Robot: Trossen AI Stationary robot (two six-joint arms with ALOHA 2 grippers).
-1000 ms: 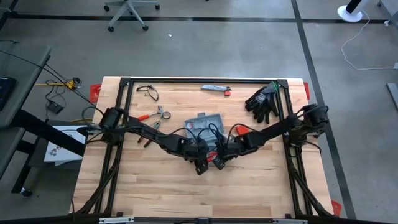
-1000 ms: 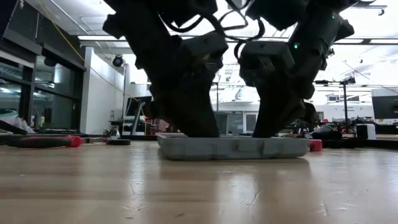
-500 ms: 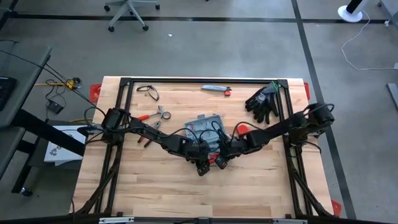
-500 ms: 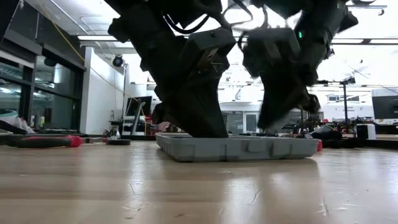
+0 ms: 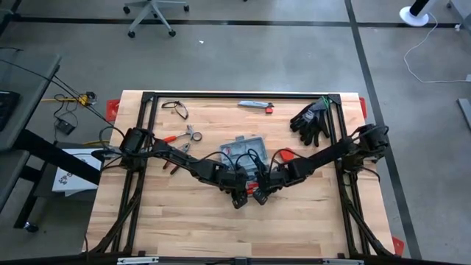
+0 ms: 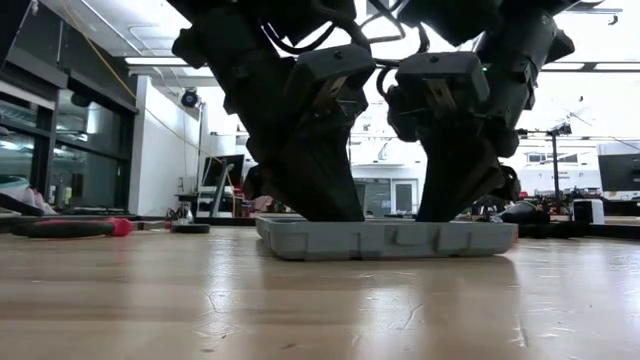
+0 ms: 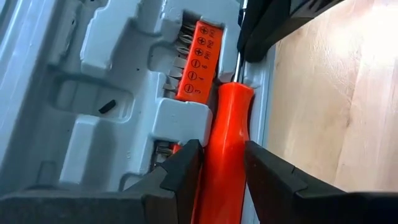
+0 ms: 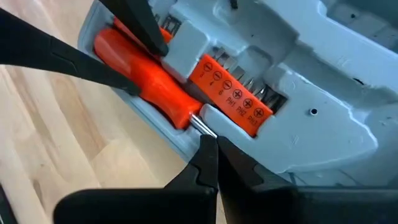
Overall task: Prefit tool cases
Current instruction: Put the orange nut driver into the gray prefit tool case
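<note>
The grey-blue tool case (image 5: pixel 243 143) lies open and flat on the table, seen edge-on in the low view (image 6: pixel 385 238). An orange-handled screwdriver (image 7: pixel 227 118) lies in a moulded recess along one edge of the case, next to an orange bit holder (image 8: pixel 233 90). My left gripper (image 7: pixel 221 152) is shut on the screwdriver's handle. My right gripper (image 8: pixel 210 144) is shut, and its tips rest on the screwdriver's metal shaft. Both grippers slant down over the case's near part (image 5: pixel 250 185). My left gripper pinches the screwdriver's orange handle (image 7: pixel 227 134) between its two fingers, which slant down from above and lie along its sides. The handle lies in the case's recess. My right gripper presses its shut fingertips (image 8: pixel 208 155) down on the bare shaft (image 8: pixel 198 123), just past the handle's end, slanting from above.
Black gloves (image 5: pixel 310 119) lie at the far right and a slim grey bar (image 5: pixel 255 104) at the far edge. Glasses (image 5: pixel 175 109) and red-handled pliers (image 5: pixel 180 138) lie at the far left. A red-handled tool (image 6: pixel 70 227) shows at the left in the low view.
The case has slid or turned a little on the table, and in the low view its right end reaches farther right than before. My right gripper moved only a little over the case. My left gripper has stayed on the screwdriver.
</note>
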